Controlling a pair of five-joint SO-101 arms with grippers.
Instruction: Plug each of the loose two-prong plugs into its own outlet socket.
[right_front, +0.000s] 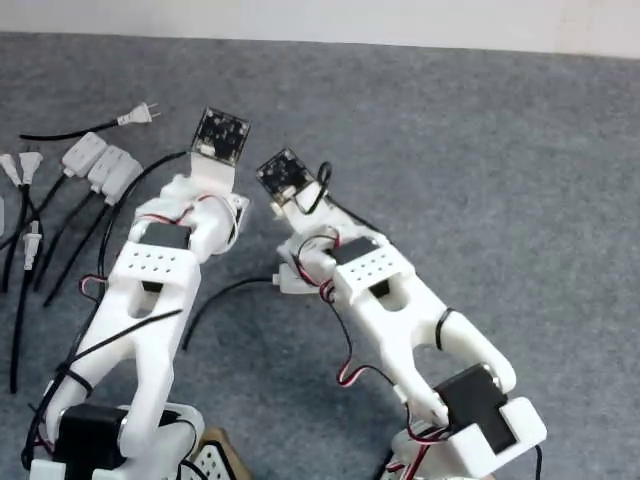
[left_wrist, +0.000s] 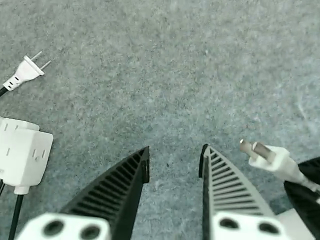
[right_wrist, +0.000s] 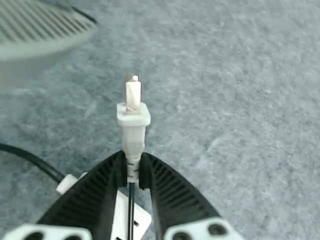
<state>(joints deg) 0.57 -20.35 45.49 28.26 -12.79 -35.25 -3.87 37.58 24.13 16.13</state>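
Note:
My right gripper (right_wrist: 132, 161) is shut on a white two-prong plug (right_wrist: 133, 122), prongs pointing away from the wrist, held above the grey carpet. That same plug (left_wrist: 270, 157) shows beside my left gripper (left_wrist: 175, 150), which is open with nothing between its black fingers (left_wrist: 122, 187). A loose white plug (left_wrist: 26, 73) lies on the carpet ahead of it, near a white outlet block (left_wrist: 22, 156). From above, three outlet blocks (right_front: 85, 152) (right_front: 116, 171) and the loose plug (right_front: 136, 116) lie at the far left, beyond the left arm (right_front: 160, 265).
More white plugs (right_front: 20, 166) on black cords lie at the table's left edge. A black cable (right_front: 215, 300) runs between the two arms to a white piece (right_front: 290, 277) under the right arm (right_front: 385, 290). The carpet to the right is bare.

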